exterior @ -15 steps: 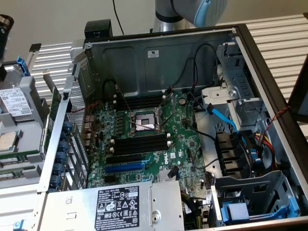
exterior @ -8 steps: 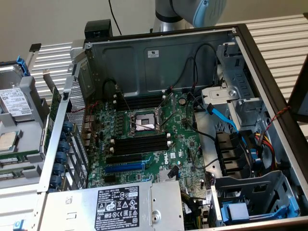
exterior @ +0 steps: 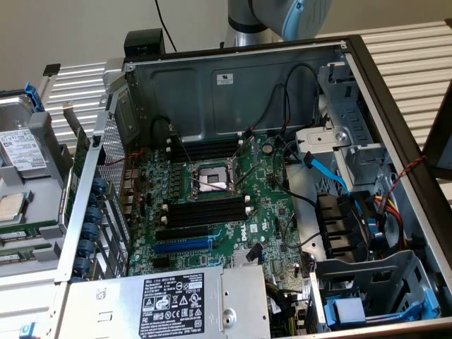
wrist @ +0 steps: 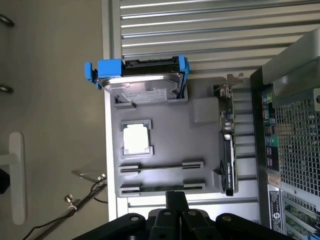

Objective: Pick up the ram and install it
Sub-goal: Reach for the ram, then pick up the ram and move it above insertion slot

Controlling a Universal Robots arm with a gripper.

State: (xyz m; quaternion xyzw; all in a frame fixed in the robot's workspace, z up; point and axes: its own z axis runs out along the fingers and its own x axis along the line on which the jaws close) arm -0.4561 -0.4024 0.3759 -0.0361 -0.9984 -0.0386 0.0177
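The ram (wrist: 162, 189), a long thin dark-green board, lies in a groove of a smooth grey moulded tray (wrist: 200, 150) near a square silver processor (wrist: 136, 138) and a blue-framed metal hard drive (wrist: 142, 80), with the black gripper (wrist: 176, 196) close by, fingers pressed together and empty, on a ribbed metal table (wrist: 200, 30) beside the perforated computer case (wrist: 295, 125).

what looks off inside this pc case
Nothing looks spilled or broken, but the machine is partly stripped. The cpu socket looks open, with no cooler over it, and the black slots below it are empty. The cpu and the ram lie on a tray outside the case.
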